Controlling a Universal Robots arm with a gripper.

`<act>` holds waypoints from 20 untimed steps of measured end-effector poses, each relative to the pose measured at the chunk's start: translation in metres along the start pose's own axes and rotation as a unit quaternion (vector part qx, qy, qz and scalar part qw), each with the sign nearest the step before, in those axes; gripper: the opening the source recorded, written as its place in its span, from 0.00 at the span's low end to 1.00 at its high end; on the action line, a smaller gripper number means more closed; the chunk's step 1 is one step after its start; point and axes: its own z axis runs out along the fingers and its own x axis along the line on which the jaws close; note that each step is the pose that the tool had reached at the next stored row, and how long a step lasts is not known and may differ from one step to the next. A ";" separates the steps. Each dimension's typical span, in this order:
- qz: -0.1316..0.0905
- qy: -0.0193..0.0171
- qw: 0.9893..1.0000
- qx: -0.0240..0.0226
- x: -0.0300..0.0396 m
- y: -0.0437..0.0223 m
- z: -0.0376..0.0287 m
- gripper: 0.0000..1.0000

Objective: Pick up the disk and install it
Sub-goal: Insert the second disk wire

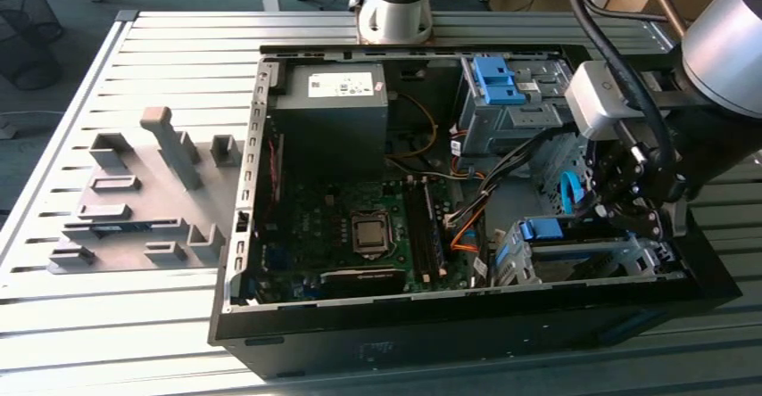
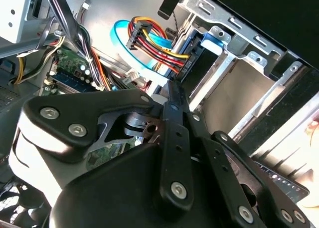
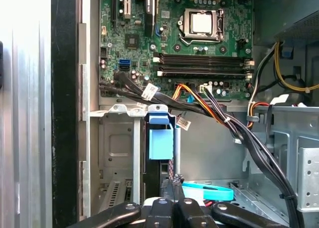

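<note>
Exterior view: slatted metal table point(image 1: 143, 316) carries open PC case point(image 1: 238, 262), lying on its side, mobo point(image 1: 357, 226) exposed. Grey fixture plate point(image 1: 131, 200) w/ upright blocks sits beside case, toward table's edge at the exterior view's left. PSU box point(image 1: 327, 111) at case's far wall. Gripper point(image 1: 637, 204) down inside case at the drive cage point(image 1: 572, 258), near-corner on the exterior view's right. Fingers look together in first wrist view point(image 3: 174, 205), light-blue cable clamped between them. Disk point(image 3: 160, 143) seated in cage, blue frame end showing, just beside fingertips.
</note>
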 end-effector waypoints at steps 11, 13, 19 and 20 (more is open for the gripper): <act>0.000 -0.001 1.000 0.000 0.0006 -0.0011 0.0062 0.11; 0.000 0.000 1.000 0.000 0.0003 -0.0012 0.0024 0.11; 0.000 -0.001 1.000 0.000 -0.0004 -0.0013 -0.0038 0.11; 0.000 -0.001 1.000 0.000 -0.0004 -0.0013 -0.0038 0.11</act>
